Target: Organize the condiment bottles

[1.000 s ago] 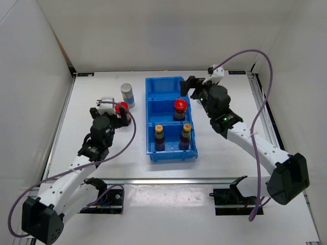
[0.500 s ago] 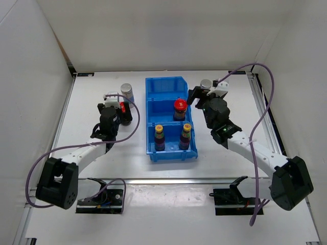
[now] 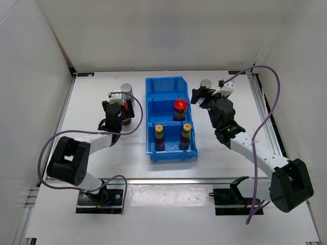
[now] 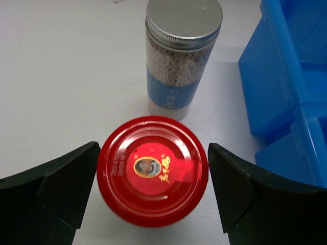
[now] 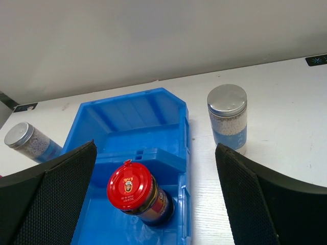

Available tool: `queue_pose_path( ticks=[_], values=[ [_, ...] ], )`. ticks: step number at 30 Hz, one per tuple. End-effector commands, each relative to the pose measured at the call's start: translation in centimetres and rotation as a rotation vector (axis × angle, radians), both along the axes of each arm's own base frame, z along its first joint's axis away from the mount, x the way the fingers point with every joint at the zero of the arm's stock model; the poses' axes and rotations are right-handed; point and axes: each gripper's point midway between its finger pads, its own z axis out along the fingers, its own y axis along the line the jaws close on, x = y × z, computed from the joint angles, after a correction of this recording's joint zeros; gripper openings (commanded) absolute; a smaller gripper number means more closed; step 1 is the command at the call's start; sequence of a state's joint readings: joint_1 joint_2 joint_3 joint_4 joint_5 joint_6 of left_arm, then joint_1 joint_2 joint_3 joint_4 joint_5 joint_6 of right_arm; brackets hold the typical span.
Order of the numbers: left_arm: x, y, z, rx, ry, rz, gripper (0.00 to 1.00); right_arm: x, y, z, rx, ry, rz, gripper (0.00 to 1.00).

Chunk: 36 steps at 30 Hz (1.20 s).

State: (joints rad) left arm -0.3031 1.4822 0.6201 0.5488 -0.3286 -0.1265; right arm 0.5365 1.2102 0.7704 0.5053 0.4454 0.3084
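Roughly half of the sorting looks finished. The blue bin (image 3: 163,90) has three compartments running from 6 to 12 o'clock in the top view. The one at 6 o'clock holds both slim yellow-capped bottles (image 3: 159,137), upright and side by side. The middle one holds a single stored red-lidded jar (image 3: 179,107), which leans a little in the right wrist view. The one at 12 o'clock is bare. Three condiment bottles stand out on the surface (image 3: 92,102). The loose red-lidded jar (image 4: 152,168) is at the bin's 9 o'clock. The left shaker (image 4: 180,56) stands upright just past that jar, at about 10 o'clock from the bin. The right shaker (image 5: 228,117) stands near the bin's 1 o'clock corner. The left gripper (image 4: 152,148) hangs over the loose jar with its fingers spread wide, one on each side of the red lid and very close to it. I cannot tell whether they touch it, and the jar appears to stand on the surface rather than being lifted. The right gripper (image 5: 155,147) has its fingers spread apart and holds nothing. It looks toward the bin's far end and the right shaker. My judgement is that the loose jar must join its twin in the middle compartment, and both shakers likely go in the bare one.
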Motion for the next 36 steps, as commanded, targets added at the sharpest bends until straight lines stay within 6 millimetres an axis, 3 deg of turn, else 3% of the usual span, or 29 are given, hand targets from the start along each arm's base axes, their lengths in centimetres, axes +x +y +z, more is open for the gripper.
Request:
queue_pose_path(
  ticks=[1,5,9,10,11,13,14,17,21,23,27,30,31,32,33,34,36],
  values=[
    [1.9,0.0,2.9,-0.039,-0.088,0.036,0.96,0.0,0.0,2.2,0.064,-0.070,0.005,1.00],
    [2.9,0.0,2.8,-0.030,-0.083,0.031,0.82,0.1,0.1,1.6,0.068,-0.061,0.005,1.00],
    [3.0,0.1,3.4,-0.042,-0.095,0.011,0.57,0.4,0.0,1.7,0.068,-0.061,0.005,1.00],
    [2.7,0.2,3.3,-0.041,-0.093,0.010,0.48,0.4,0.0,1.7,0.068,-0.061,0.005,1.00],
    [2.6,0.1,4.3,-0.049,-0.115,0.001,0.44,0.4,0.0,1.5,0.062,-0.052,0.005,1.00],
    [2.0,0.2,4.0,-0.044,-0.094,0.001,0.33,0.3,0.2,1.5,0.062,-0.052,0.016,1.00],
    [1.6,0.4,3.4,-0.028,-0.072,0.000,0.30,0.5,0.3,1.3,0.058,-0.044,0.016,1.00],
    [0.7,0.6,4.6,-0.032,-0.084,0.000,0.22,0.5,0.5,1.3,0.066,-0.042,0.027,1.00],
    [-0.7,0.9,8.2,-0.042,-0.113,-0.010,0.11,0.3,0.4,1.5,0.066,-0.041,0.027,1.00],
    [-1.2,1.0,12.2,-0.058,-0.172,-0.010,0.11,0.1,0.3,1.4,0.075,-0.040,0.027,1.00],
    [-2.5,0.0,17.7,-0.089,-0.268,-0.042,0.11,0.2,0.0,1.0,0.080,-0.031,0.018,1.00],
    [-2.9,-2.3,22.0,-0.112,-0.350,-0.116,0.11,0.0,-0.1,1.4,0.093,-0.038,0.018,1.00],
    [-2.6,-3.2,22.3,-0.115,-0.348,-0.145,0.11,0.0,-0.1,1.4,0.093,-0.038,0.018,1.00],
    [-2.6,-5.1,23.9,-0.142,-0.371,-0.212,0.11,0.0,-0.1,1.4,0.093,-0.038,0.018,1.00],
    [-2.4,-6.2,24.3,-0.147,-0.374,-0.242,0.11,0.0,-0.1,1.4,0.093,-0.038,0.018,1.00],
    [-1.5,-7.4,23.5,-0.143,-0.348,-0.259,0.11,0.0,-0.1,1.4,0.093,-0.038,0.018,1.00],
    [-1.2,-10.2,24.9,-0.165,-0.381,-0.328,0.11,0.0,-0.1,0.9,0.089,-0.030,0.018,1.00]
  ],
)
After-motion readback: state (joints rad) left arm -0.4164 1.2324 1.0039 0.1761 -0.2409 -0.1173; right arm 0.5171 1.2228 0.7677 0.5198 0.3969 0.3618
